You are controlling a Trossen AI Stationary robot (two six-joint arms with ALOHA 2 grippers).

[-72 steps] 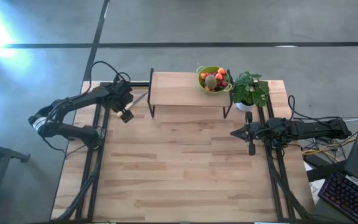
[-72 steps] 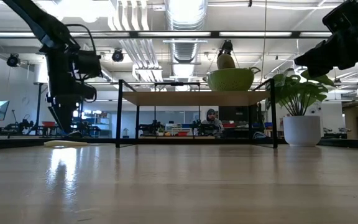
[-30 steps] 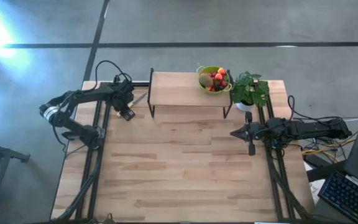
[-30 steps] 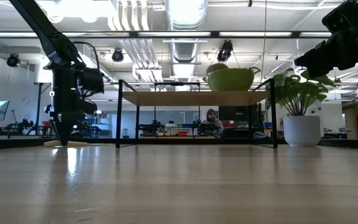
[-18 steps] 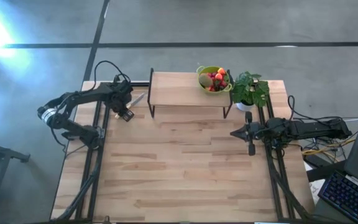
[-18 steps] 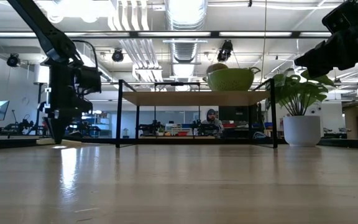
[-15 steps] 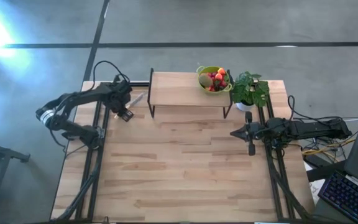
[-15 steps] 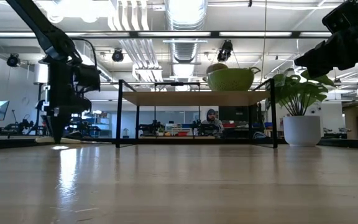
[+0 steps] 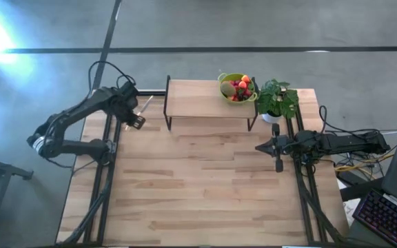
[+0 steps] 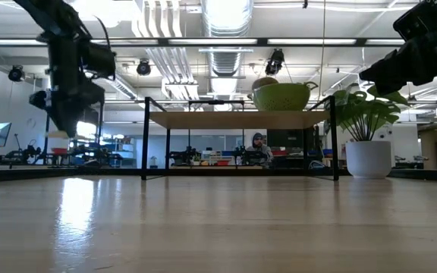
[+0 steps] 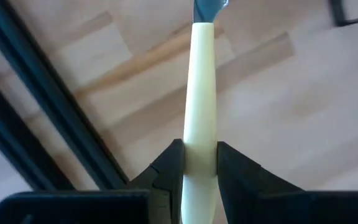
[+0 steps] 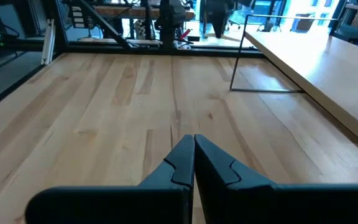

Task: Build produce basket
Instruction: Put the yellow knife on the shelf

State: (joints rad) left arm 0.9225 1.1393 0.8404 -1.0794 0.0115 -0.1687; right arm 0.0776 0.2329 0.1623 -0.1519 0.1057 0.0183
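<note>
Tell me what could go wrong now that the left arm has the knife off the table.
The left gripper pinches the knife only at the handle's end, so it could swivel or slip. The blade points toward the raised shelf; swinging across might clip its frame or knock the produce basket at the shelf's edge.

I look down on a wooden table (image 9: 198, 186) standing on grey concrete floor (image 9: 253, 27). Beyond it, silver ceiling ducts (image 10: 222, 23), strip lights (image 10: 203, 43) and far desks (image 10: 203, 159) fill the room.
</note>
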